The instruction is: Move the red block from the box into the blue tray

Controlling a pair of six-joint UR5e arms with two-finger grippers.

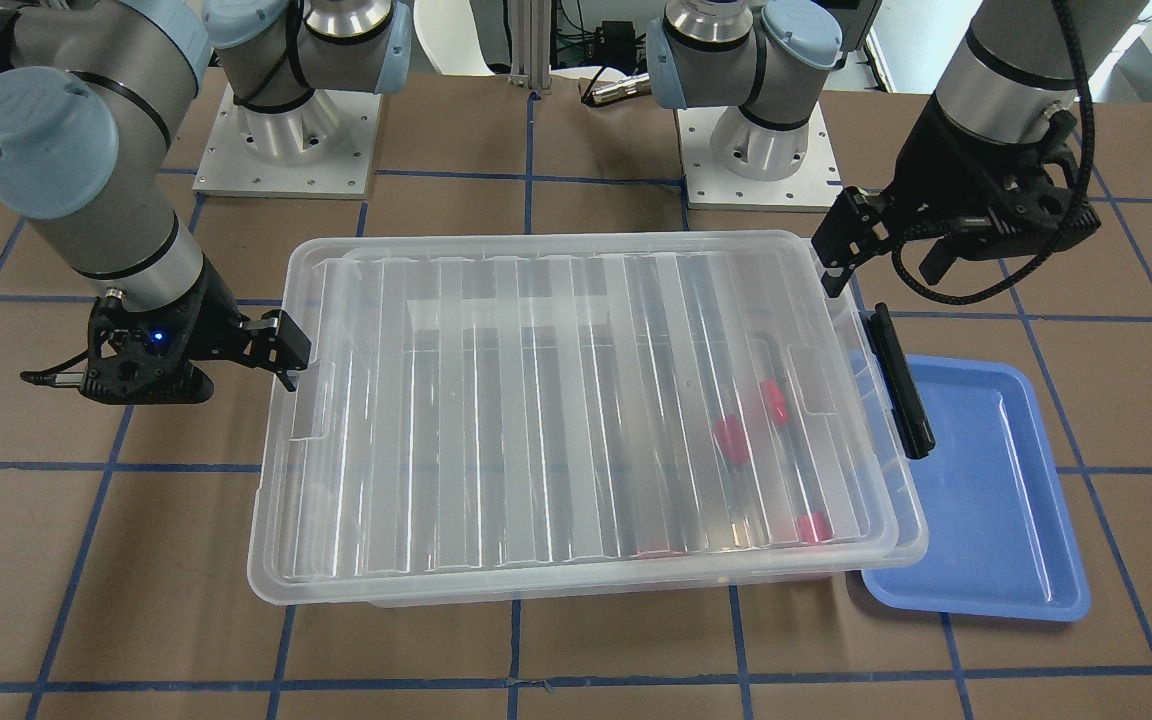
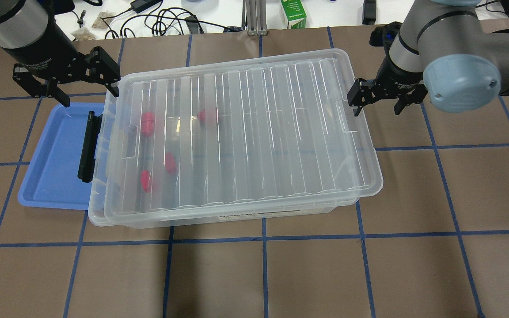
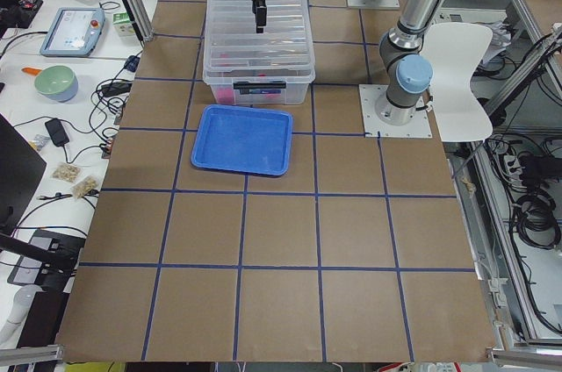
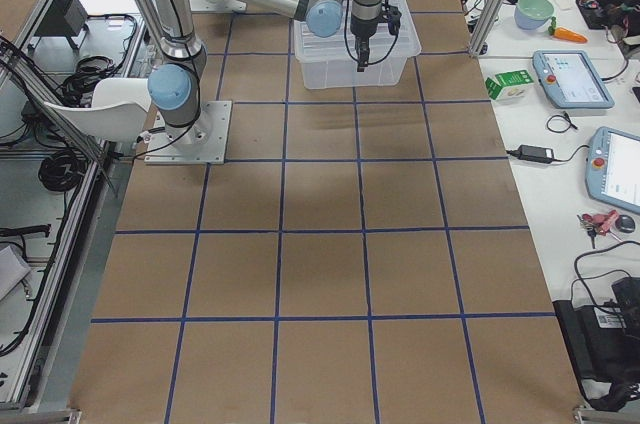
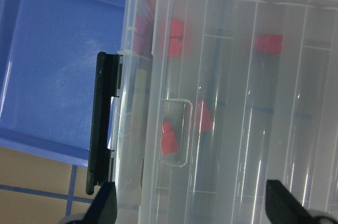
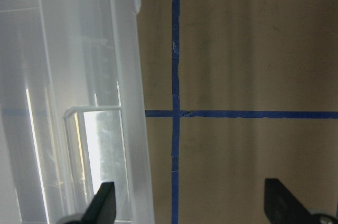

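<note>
The box [image 2: 237, 216] sits mid-table with its ribbed clear lid [image 2: 254, 132] lying on it, slightly askew. Several red blocks [image 2: 147, 123] show blurred through the lid near the black latch [image 2: 87, 148] end, also in the left wrist view [image 5: 176, 36]. The blue tray [image 2: 55, 163] lies beside that end, right up against the box, with nothing in it. My left gripper [image 2: 87, 93] is open and empty, above the box's far latch-end corner. My right gripper [image 2: 376, 107] is open and empty, over the lid's opposite far edge [image 6: 124, 102].
The table is brown board with a blue tape grid. Both arm bases [image 1: 286, 150] stand on the robot's side of the box. A green carton [image 2: 293, 13] and cables lie on the bench beyond the table's far edge.
</note>
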